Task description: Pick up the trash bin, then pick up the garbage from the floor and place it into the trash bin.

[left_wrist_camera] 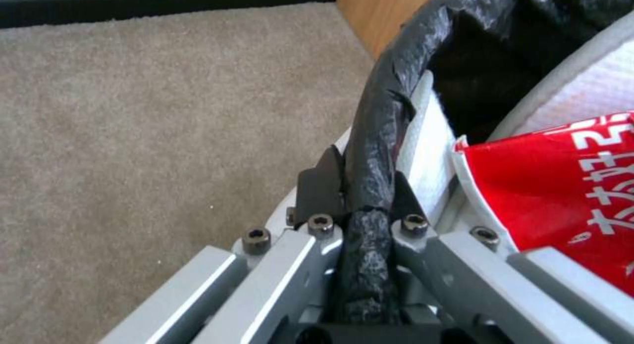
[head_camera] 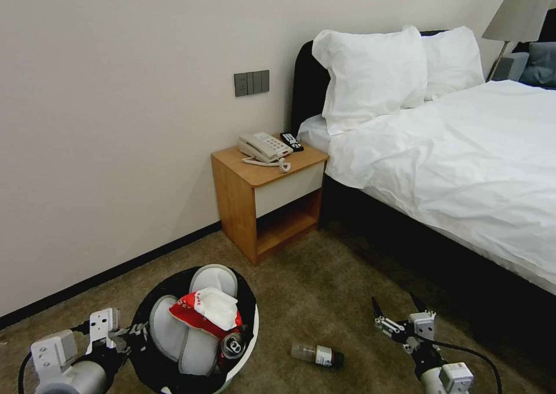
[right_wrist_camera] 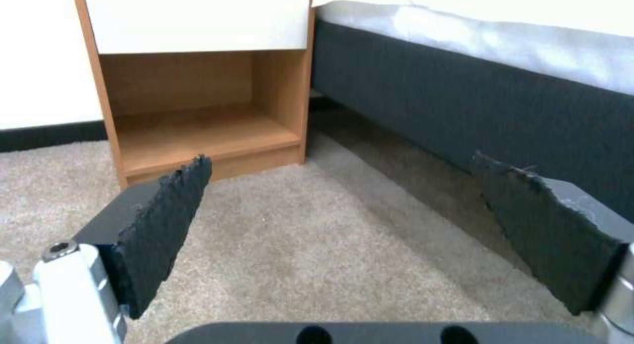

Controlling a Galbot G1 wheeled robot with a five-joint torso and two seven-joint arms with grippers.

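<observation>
Item one, your trash bin (head_camera: 246, 347): white, round, lined with a black bag (left_wrist_camera: 380, 136) folded over the rim, in front of the nightstand (head_camera: 263, 200) and nearer you, on the wall side. Your left claw (left_wrist_camera: 366, 205) is clamped on the bin's bagged rim, one finger outside and one inside. Contents: two white slippers (head_camera: 174, 333) standing on end, a red packet (head_camera: 194, 316) with a crumpled white tissue (head_camera: 220, 304) on top, and a red can (head_camera: 233, 343) against the rim on the side toward the bed (head_camera: 463, 150). Item two, a clear bottle (head_camera: 317, 355) with a dark cap, lying on its side on the carpet (head_camera: 324, 284) in front of the nightstand, between the bin and your right claw (head_camera: 401, 313). That claw hangs above the carpet, fingers wide apart, empty, pointing toward the nightstand's open shelf and the bed base. On the nightstand top: a telephone (head_camera: 263, 148) and a remote (head_camera: 291, 141).
</observation>
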